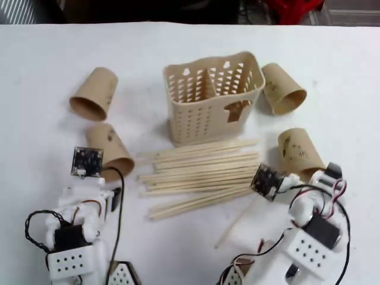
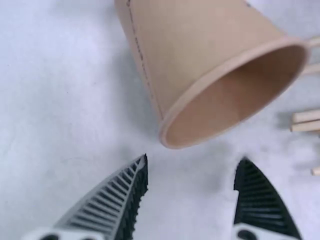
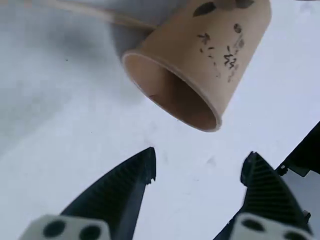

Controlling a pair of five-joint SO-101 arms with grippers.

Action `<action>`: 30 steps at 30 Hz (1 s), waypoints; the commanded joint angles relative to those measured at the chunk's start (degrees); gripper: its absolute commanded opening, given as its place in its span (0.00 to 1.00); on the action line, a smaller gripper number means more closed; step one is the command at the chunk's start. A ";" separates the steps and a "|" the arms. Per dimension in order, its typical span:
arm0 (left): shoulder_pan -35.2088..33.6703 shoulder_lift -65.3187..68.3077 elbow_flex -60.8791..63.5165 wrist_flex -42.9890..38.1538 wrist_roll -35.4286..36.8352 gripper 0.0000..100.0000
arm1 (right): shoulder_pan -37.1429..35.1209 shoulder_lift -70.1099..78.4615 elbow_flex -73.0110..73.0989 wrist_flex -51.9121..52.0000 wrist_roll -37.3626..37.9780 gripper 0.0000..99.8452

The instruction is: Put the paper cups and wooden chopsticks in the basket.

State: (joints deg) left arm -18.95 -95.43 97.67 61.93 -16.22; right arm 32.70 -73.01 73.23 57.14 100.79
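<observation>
A beige slotted basket (image 1: pixel 211 98) stands upright at the table's middle back. Four paper cups lie on their sides: two on the left (image 1: pixel 94 93) (image 1: pixel 110 149) and two on the right (image 1: pixel 284 88) (image 1: pixel 300 152). A pile of wooden chopsticks (image 1: pixel 202 175) lies in front of the basket, with one stray chopstick (image 1: pixel 237 222) nearer me. My left gripper (image 2: pixel 195 165) is open just short of a cup's mouth (image 2: pixel 210 70); chopstick ends (image 2: pixel 306 121) show beside it. My right gripper (image 3: pixel 201 155) is open, facing the rim of another cup (image 3: pixel 200 65).
The left arm (image 1: pixel 77 231) and the right arm (image 1: pixel 309 231) sit at the table's near edge, either side of the chopstick pile. The white table (image 1: pixel 53 53) runs bare toward the back left. Dark and red things lie beyond the far edge.
</observation>
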 commanded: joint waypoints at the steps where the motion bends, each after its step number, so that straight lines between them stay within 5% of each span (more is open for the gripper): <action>1: -0.13 -0.48 -0.26 0.09 -0.44 0.28 | 0.57 -5.32 4.66 -4.35 1.67 0.27; 10: -0.13 -0.48 -0.26 0.09 -0.44 0.28 | -3.38 -5.67 12.84 -17.71 -3.96 0.26; 17: -0.13 -0.48 -0.26 0.09 -0.44 0.28 | -8.22 -5.67 13.45 -19.47 -11.96 0.09; 25: -0.13 -0.48 -0.26 0.09 -0.44 0.28 | -6.81 -5.67 9.67 -17.45 -24.09 0.02; 30: -0.13 -0.48 -0.26 0.09 -0.44 0.28 | -4.79 -5.67 0.26 -6.11 -31.30 0.02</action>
State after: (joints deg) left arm -18.95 -95.43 97.67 61.93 -16.22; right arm 26.11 -78.02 81.93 42.64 75.12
